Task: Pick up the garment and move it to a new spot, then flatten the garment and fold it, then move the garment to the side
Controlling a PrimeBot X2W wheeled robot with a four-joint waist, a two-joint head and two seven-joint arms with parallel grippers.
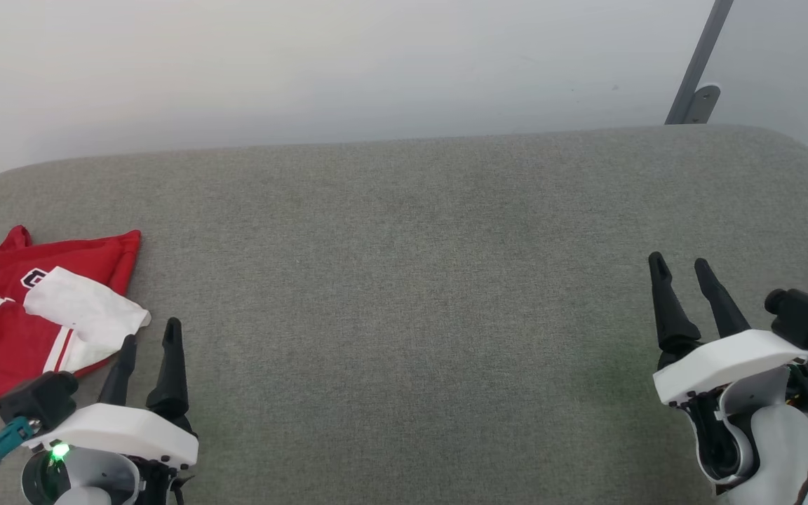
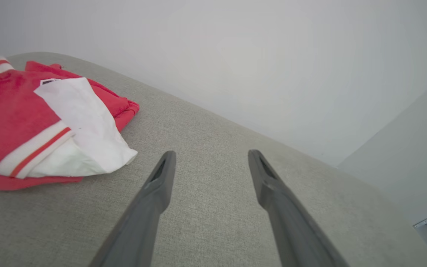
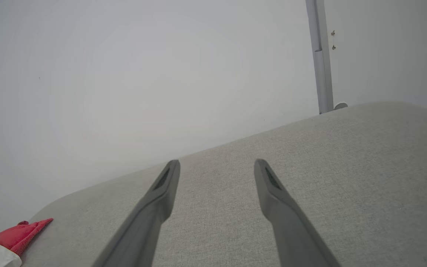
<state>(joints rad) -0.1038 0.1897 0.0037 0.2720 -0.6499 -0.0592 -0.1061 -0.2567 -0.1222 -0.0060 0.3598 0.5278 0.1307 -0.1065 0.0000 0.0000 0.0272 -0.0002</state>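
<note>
Fingers on left parted, empty, beside garment, fingers on right parted, empty

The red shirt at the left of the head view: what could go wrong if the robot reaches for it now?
1. The garment lies bunched, with a white sleeve folded over its red body. The open left gripper might pinch only that sleeve, or several layers at once.
2. It sits near the left edge of the grey cushion, so a nudge could push it off.
3. The open right gripper is far across, so its help would likely come late.
</note>
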